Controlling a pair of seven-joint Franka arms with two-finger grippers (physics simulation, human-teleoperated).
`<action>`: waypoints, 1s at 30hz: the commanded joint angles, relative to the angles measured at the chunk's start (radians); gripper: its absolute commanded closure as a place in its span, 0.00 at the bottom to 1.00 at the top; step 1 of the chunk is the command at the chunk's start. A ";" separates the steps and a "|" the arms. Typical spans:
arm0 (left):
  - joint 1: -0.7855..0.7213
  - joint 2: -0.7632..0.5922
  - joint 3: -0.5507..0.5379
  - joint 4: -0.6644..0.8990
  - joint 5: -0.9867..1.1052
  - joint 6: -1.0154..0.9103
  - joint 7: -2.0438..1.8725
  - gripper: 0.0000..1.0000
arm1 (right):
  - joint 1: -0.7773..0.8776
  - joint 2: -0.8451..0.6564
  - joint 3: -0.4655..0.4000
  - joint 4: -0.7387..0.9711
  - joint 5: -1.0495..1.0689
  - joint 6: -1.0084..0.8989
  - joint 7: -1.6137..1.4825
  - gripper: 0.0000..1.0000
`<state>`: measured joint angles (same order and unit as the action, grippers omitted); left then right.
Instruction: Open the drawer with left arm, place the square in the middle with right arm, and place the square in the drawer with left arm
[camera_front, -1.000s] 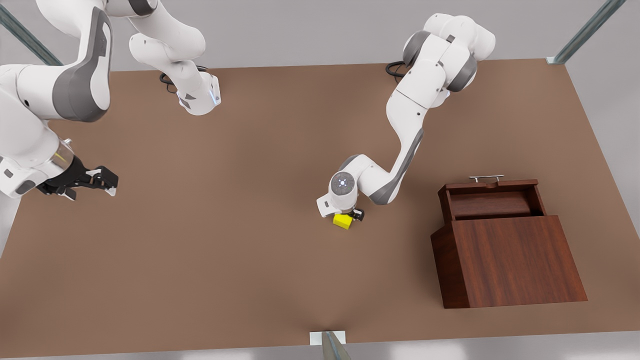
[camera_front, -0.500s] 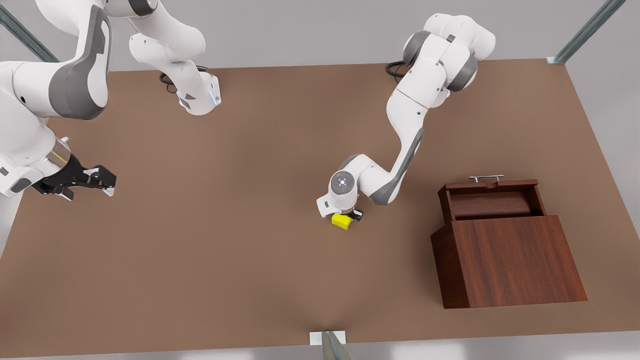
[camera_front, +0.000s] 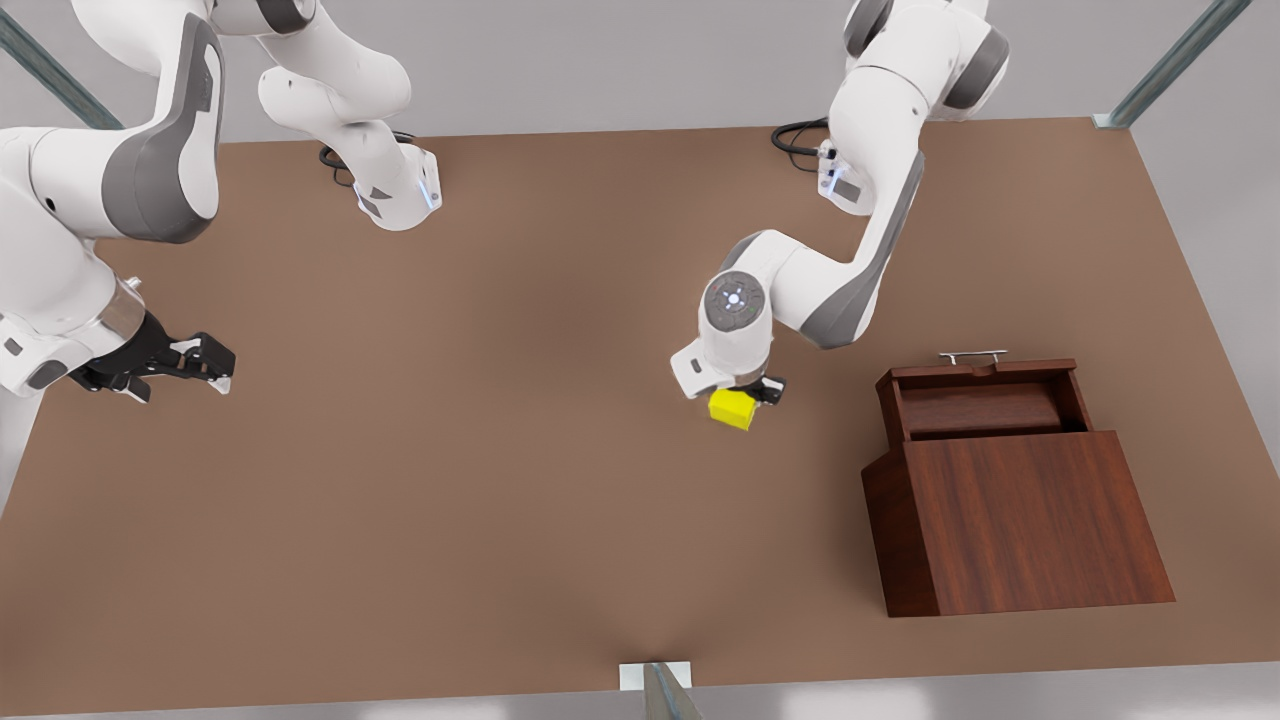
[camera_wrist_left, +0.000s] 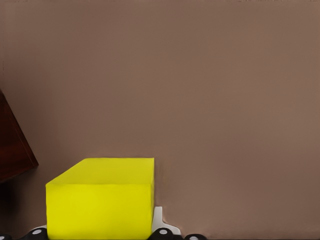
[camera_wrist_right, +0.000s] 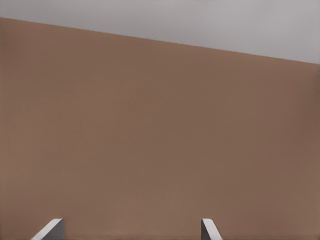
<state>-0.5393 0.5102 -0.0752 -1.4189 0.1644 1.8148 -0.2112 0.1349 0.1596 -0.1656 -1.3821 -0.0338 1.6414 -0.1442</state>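
No readable text anywhere — no labels, brands or numbers (plain surfaces).

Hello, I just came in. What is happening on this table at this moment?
The left gripper is shut on the yellow square and carries it above the table, between the middle and the wooden cabinet. The drawer is already pulled open, and nothing lies in the part of it that shows. The right gripper waits open over the table at the front view's left.
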 joint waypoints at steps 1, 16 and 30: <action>-0.002 -0.007 0.014 0.000 -0.057 -0.008 0.018 0.27 | 0.000 0.000 0.000 0.002 0.000 0.000 0.000 0.00; -0.007 -0.196 0.394 -0.250 -0.149 -0.049 0.513 0.26 | 0.000 0.001 0.000 0.002 0.000 0.000 0.002 0.00; -0.007 -0.171 0.577 -0.302 -0.149 -0.026 0.578 0.25 | -0.001 0.006 0.000 0.002 -0.002 0.000 0.002 0.00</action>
<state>-0.5454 0.3390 0.5022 -1.7253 0.0199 1.7915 0.3679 0.1320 0.1657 -0.1656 -1.3806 -0.0339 1.6414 -0.1428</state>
